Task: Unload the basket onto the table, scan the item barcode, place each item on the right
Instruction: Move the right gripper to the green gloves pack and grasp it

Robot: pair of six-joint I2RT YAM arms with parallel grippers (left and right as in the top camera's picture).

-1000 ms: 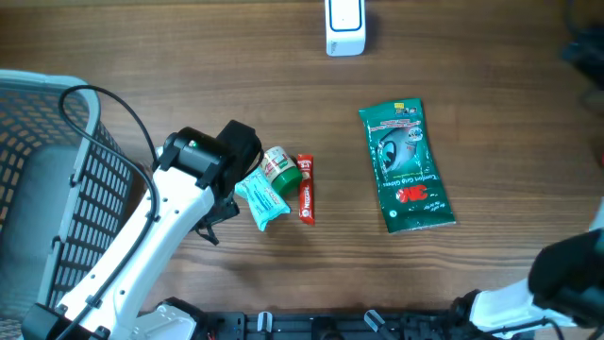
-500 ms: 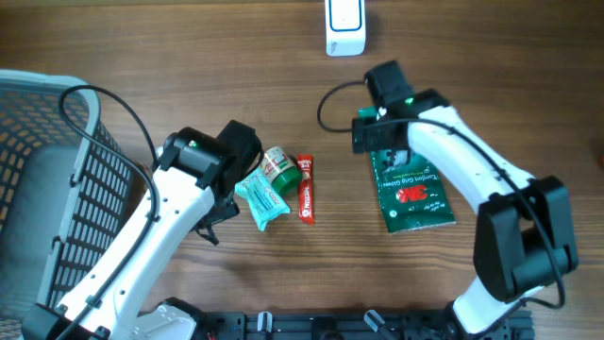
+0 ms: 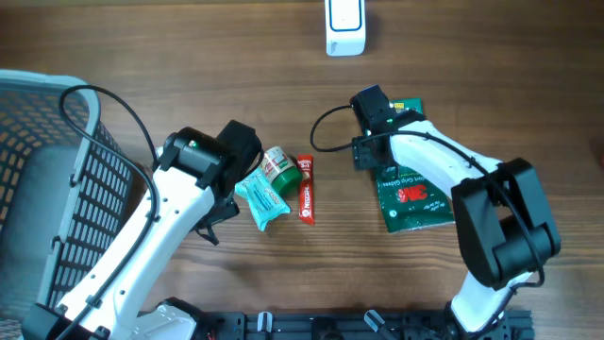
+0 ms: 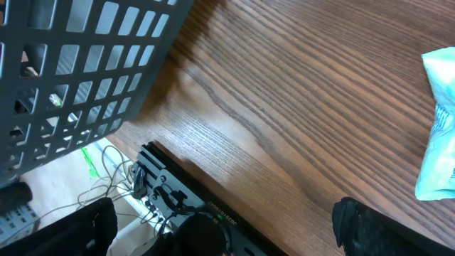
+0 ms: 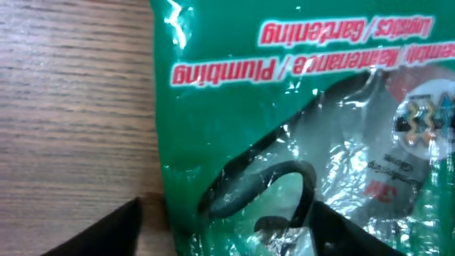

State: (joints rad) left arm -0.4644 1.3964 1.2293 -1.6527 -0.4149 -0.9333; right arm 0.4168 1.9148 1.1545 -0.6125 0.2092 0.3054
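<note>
A green foil packet [image 3: 412, 181] lies flat at the right of the wooden table. My right gripper [image 3: 370, 149] is down at its upper left edge. In the right wrist view the green packet [image 5: 298, 121] fills the right two thirds of the frame, and the right gripper [image 5: 227, 231] is open. One dark finger is over bare wood and the other over the foil, so the jaws straddle the packet's edge. A white scanner [image 3: 344, 28] stands at the far edge. My left gripper [image 3: 215, 215] stays open and empty beside a teal packet [image 3: 262, 200]. No barcode shows.
A small green-and-white can [image 3: 278, 165] and a red stick sachet [image 3: 305, 187] lie next to the teal packet [image 4: 441, 128]. A grey wire basket [image 3: 57, 179] takes up the left side and also shows as mesh [image 4: 85, 57] in the left wrist view. Cables and the arm base [image 4: 178, 199] sit below the table's front edge.
The right arm came into view from the right, went down over the green packet and shifted a little left. Its jaws have narrowed. The left arm has not moved.
</note>
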